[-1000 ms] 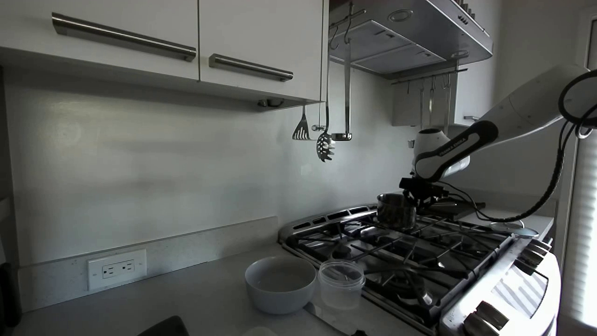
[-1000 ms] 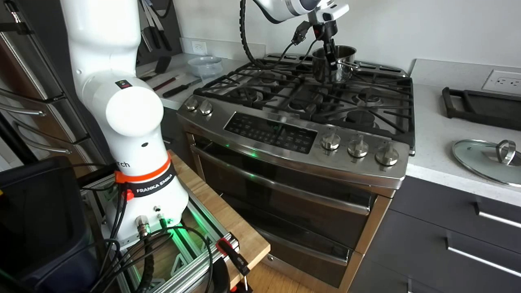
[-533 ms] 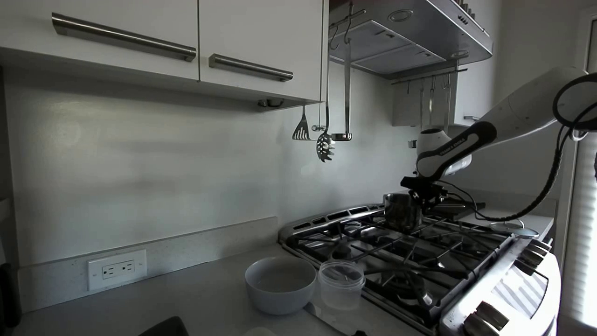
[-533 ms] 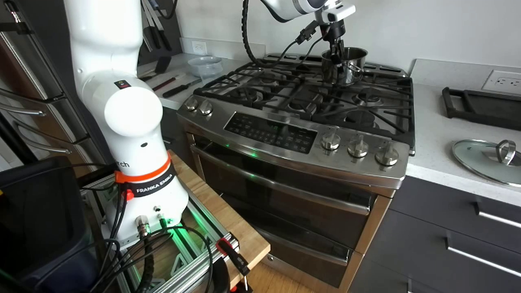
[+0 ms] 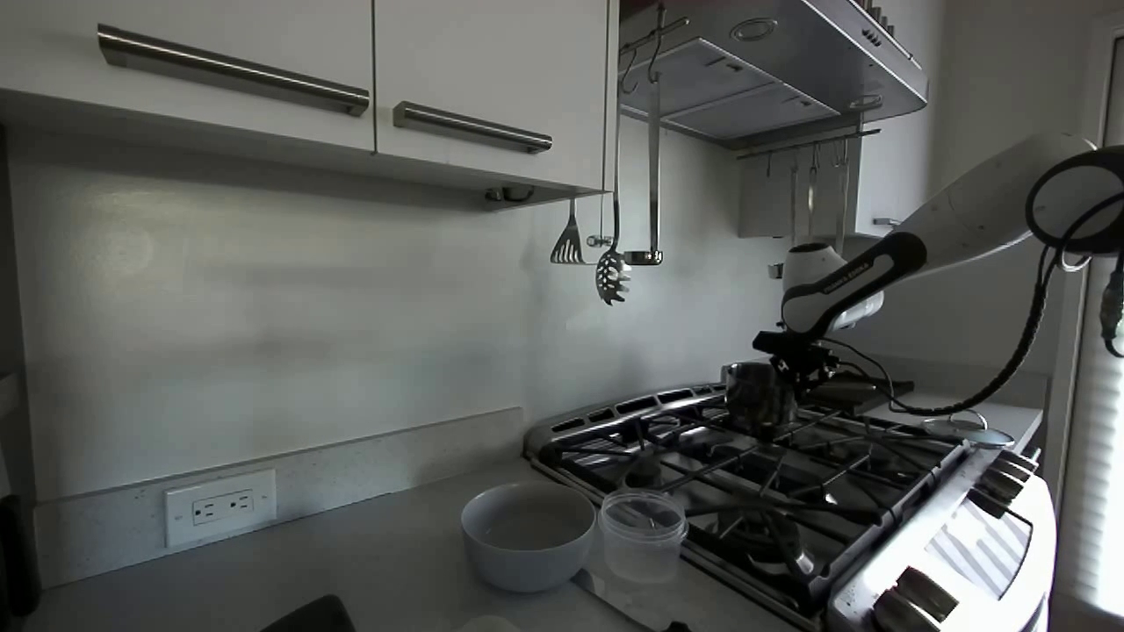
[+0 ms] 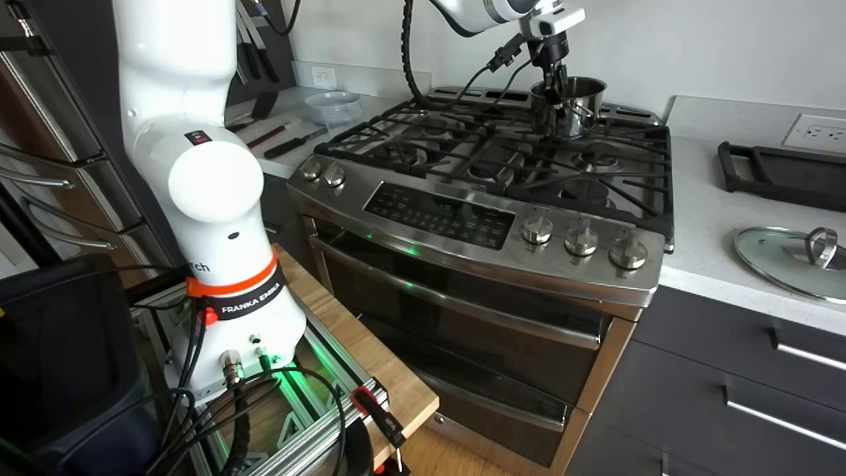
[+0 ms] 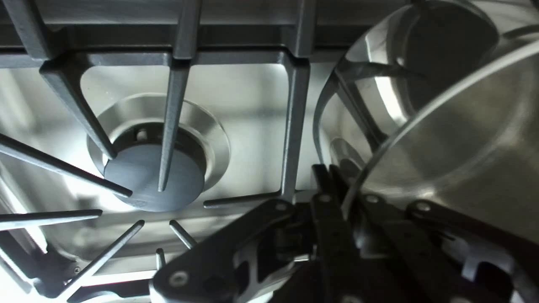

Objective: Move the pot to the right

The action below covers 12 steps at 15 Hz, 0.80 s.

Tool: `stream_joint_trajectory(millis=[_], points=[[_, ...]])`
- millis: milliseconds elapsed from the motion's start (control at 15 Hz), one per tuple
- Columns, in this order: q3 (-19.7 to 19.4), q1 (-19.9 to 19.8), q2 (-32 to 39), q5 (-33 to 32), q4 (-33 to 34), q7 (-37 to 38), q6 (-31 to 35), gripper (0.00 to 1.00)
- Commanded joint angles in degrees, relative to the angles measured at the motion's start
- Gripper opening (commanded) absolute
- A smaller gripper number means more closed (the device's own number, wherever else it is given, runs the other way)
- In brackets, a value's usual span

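The pot (image 6: 585, 102) is a shiny silver cylinder over the rear grates (image 6: 529, 155) of the stove, upright in both exterior views (image 5: 757, 399). A loop handle (image 6: 584, 112) shows on its near side. My gripper (image 6: 560, 106) points down at the pot's near-left wall. In the wrist view the gripper (image 7: 329, 176) is shut on the pot's rim and wall (image 7: 414, 120), with one finger outside and one inside. Whether the pot's base touches the grates or hangs just above them, I cannot tell.
A glass lid (image 6: 780, 268) and a black tray (image 6: 800, 175) lie on the counter right of the stove. A white bowl (image 5: 527, 549) and a translucent container (image 5: 644, 544) stand at its other side. The back wall (image 6: 634, 53) is close behind the pot.
The pot and the gripper have moved together to the right in the second exterior view. The grip on the pot looks the same.
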Motion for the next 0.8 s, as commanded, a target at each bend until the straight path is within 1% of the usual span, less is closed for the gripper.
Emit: stream_joint_trajectory(millis=[0, 200, 333, 533, 733], points=[[-0.4, -0.6, 1.0, 1.1, 1.7, 5.6, -1.4, 0.02], [-0.7, -0.9, 1.5, 1.9, 2.7, 11.6, -2.4, 0.02], [-0.8, -1.3, 1.9, 2.0, 3.1, 14.2, -2.1, 0.02], [-1.0, -2.4, 3.6, 3.1, 4.9, 16.1, -2.1, 0.02], [-0.9, -3.4, 5.2, 5.2, 7.2, 16.1, -2.5, 0.02]])
